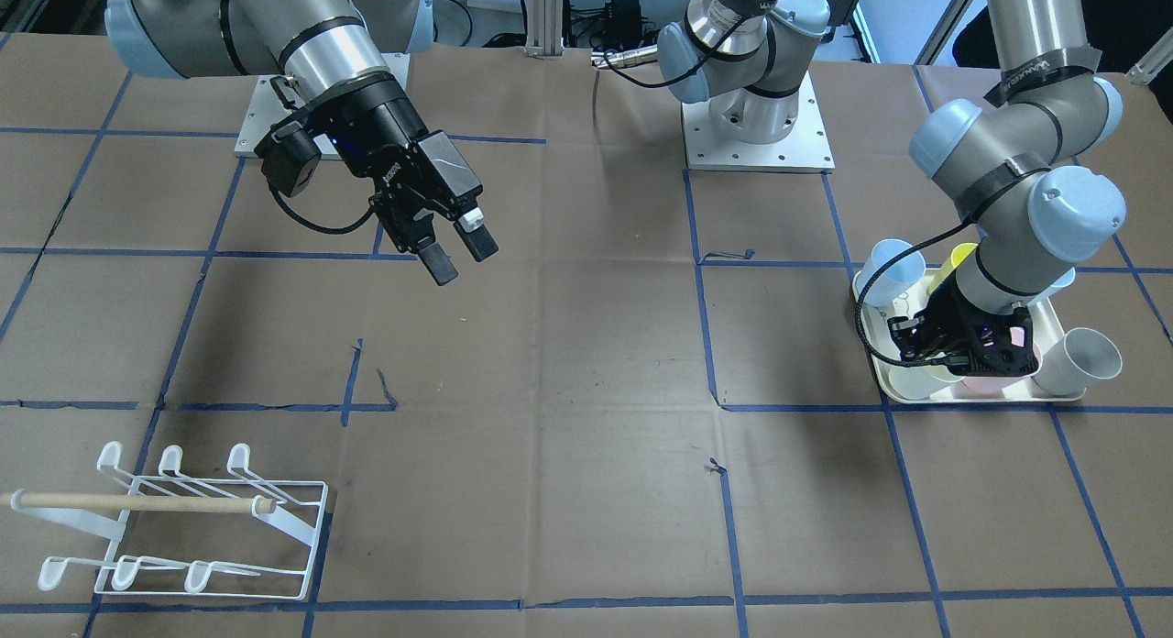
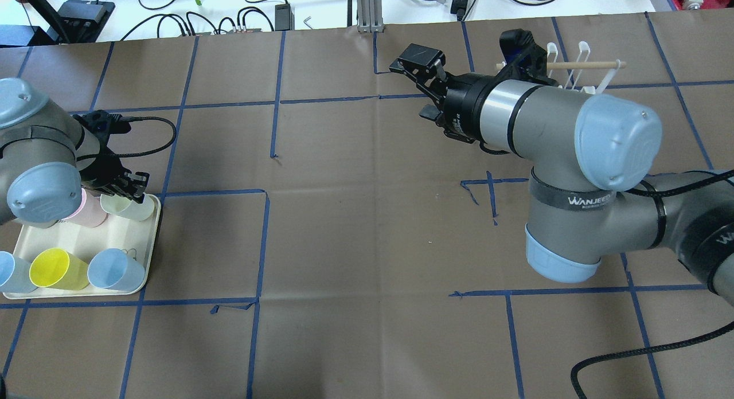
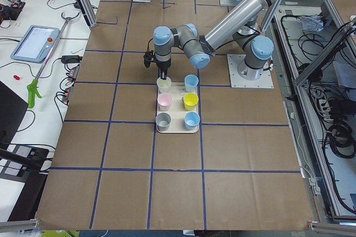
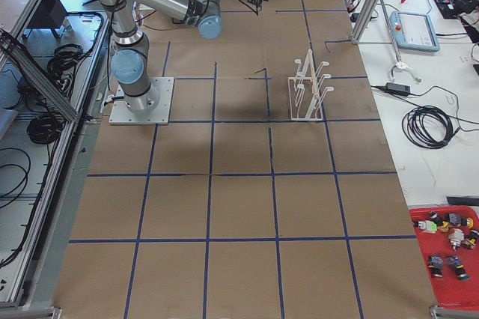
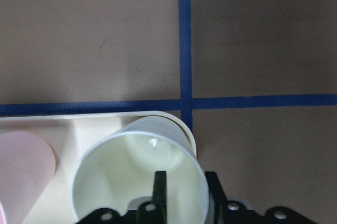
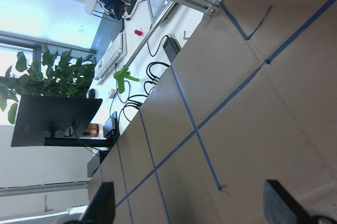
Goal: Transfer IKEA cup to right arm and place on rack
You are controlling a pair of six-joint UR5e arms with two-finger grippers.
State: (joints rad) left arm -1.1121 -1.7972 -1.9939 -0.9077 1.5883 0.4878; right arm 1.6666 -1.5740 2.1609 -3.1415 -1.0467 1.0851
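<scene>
Several IKEA cups stand on a cream tray (image 2: 150, 238). My left gripper (image 2: 129, 190) is lowered over the pale green cup (image 2: 137, 208) at the tray's far corner. In the left wrist view one finger (image 5: 158, 192) is inside this cup (image 5: 105, 182) and the other is outside its rim, with the jaws nearly shut and closing on the wall. My right gripper (image 1: 455, 253) hangs open and empty above the table's middle; its wrist view shows only the table between the spread fingertips. The white wire rack (image 1: 183, 528) with a wooden dowel stands empty at the far right, partly hidden behind the right arm in the overhead view (image 2: 579, 66).
On the tray are also a pink cup (image 2: 92, 212), a yellow cup (image 2: 57, 268), two blue cups (image 2: 114, 270) and a grey-white cup (image 1: 1081, 358). Blue tape lines grid the brown table. Cables and equipment lie beyond the far edge.
</scene>
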